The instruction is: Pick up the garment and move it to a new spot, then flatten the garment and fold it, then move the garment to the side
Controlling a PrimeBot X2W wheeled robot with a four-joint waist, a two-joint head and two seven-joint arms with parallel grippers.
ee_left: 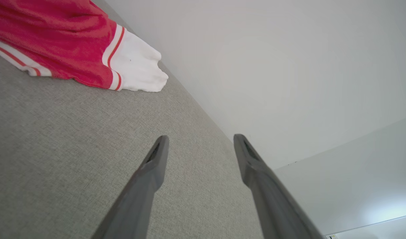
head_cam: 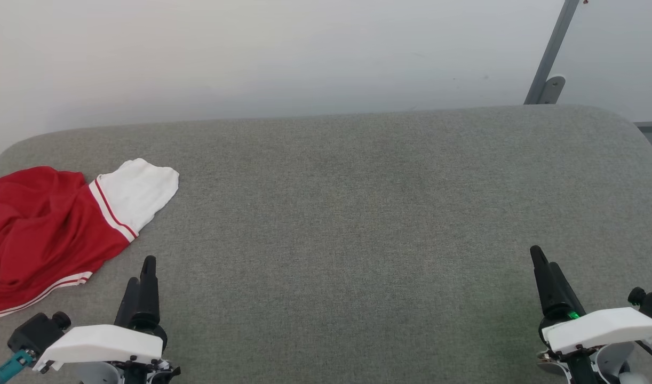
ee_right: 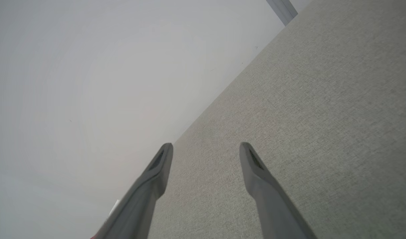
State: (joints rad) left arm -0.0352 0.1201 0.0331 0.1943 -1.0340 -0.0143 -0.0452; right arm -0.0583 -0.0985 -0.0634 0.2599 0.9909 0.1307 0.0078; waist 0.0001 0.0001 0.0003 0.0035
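The garment (head_cam: 43, 229) is lying rumpled at the grey surface's (head_cam: 358, 213) left edge, red, one white sleeve and striped trim showing. I am holding my left gripper (ee_left: 199, 141) and right gripper (ee_right: 206, 146) with fingers apart, empty.

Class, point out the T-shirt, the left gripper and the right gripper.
T-shirt (head_cam: 38, 229): head view, red body.
Left gripper (ee_left: 200, 137): left wrist view, midway between fingertips.
Right gripper (ee_right: 206, 144): right wrist view, midway between fingertips.
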